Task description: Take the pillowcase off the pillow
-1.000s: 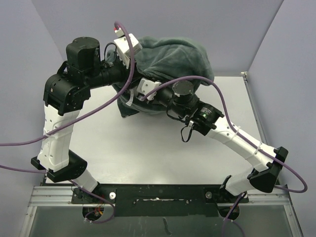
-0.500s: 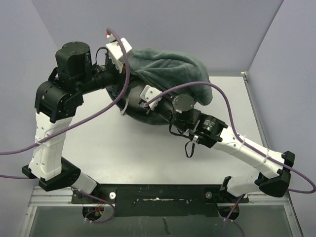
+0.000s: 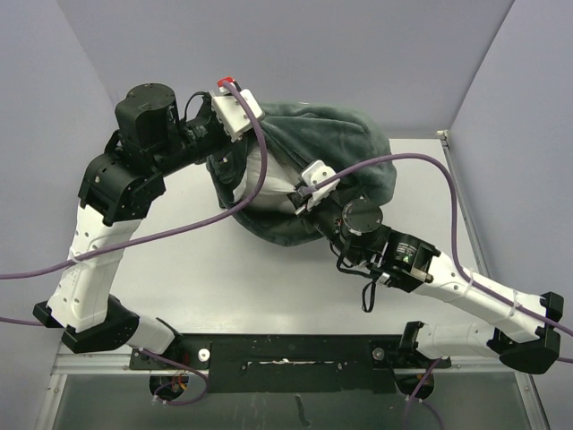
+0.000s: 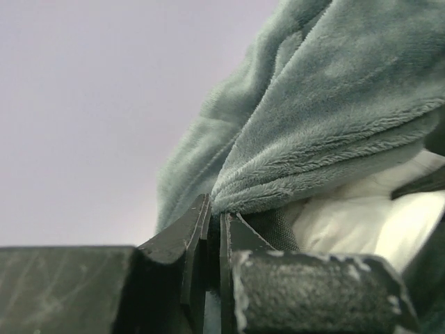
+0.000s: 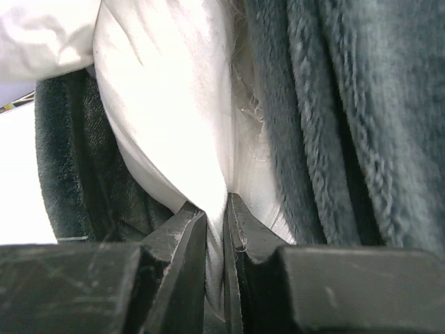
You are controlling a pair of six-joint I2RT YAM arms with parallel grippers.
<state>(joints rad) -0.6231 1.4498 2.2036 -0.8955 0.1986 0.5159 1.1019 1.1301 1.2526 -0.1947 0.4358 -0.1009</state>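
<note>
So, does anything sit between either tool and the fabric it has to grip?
Nothing visible does. The left tool is shut directly on the pillowcase edge; the right tool is shut directly on the pillow.

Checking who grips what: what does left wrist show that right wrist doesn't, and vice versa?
Only left wrist: the left hand pinched shut on the fleece edge of the pillowcase, with the plain wall behind. Only right wrist: the right hand pinched shut on a fold of the white pillow. Both: grey-green fleece lying against white pillow, seen over a closed pair of dark fingers.
</note>
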